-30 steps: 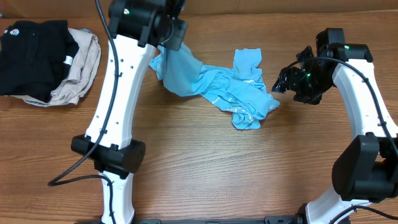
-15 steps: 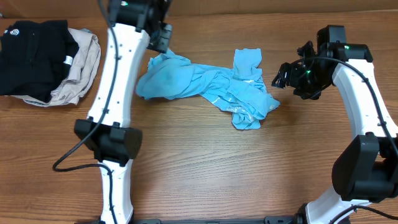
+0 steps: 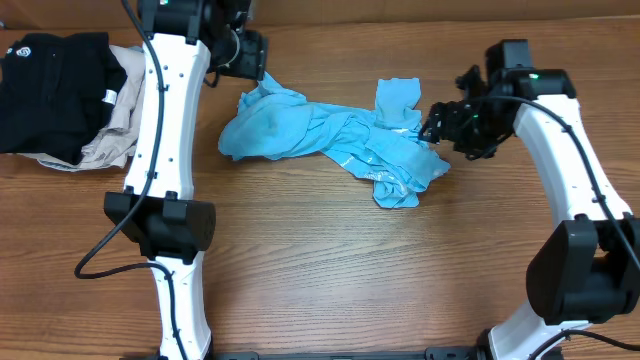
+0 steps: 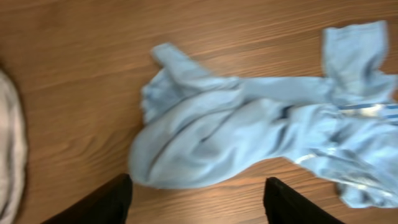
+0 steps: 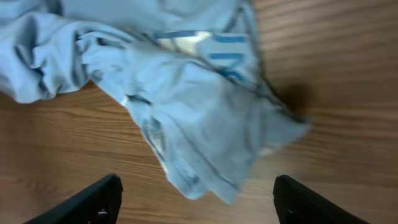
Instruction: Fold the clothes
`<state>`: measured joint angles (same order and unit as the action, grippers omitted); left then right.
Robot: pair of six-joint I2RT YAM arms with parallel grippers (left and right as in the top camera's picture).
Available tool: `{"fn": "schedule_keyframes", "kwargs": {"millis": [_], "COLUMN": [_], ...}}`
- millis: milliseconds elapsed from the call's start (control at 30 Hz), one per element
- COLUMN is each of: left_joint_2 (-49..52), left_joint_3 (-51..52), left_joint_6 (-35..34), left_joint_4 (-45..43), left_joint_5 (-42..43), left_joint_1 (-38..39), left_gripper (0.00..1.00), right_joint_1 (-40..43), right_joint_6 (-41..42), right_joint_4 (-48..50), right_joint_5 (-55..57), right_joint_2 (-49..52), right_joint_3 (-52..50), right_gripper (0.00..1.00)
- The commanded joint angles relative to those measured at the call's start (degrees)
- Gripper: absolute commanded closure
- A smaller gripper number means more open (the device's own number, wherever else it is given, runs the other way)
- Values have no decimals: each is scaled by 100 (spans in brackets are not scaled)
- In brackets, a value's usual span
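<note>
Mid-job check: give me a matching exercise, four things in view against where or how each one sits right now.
Things:
1. blue T-shirt
2. black garment
3. beige garment
4. right end effector

States:
a. far left of the overhead view, on top of the pile
b. crumpled at mid-table
c. open, above the shirt's right end
d. peeking out from under another garment

Pairs: 1-b, 2-a, 3-d, 4-c

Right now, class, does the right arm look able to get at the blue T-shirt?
Probably yes: the right gripper hangs open close by the T-shirt, at its right edge, and nothing lies between them.
</note>
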<state>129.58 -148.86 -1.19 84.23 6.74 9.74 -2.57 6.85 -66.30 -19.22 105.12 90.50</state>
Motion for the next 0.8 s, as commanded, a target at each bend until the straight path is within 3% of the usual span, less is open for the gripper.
{"fn": "schedule_keyframes", "kwargs": {"millis": [0,767], "left_joint_2": [-26,-24], "left_joint_3": [-48,-48], "left_joint_6": [-13,144], "left_joint_4": [-44,-35], "left_joint_5": [343,271], "left_joint_1": [57,42], "left_gripper": [26,15], "right_joint_1": [-372,-1064], "right_joint_6": [44,210], "right_joint_4": [164,774], "right_joint_5": [157,1285], "right_joint_2": [-50,337], "right_joint_3": [-46,-46], "right_gripper": [18,18]}}
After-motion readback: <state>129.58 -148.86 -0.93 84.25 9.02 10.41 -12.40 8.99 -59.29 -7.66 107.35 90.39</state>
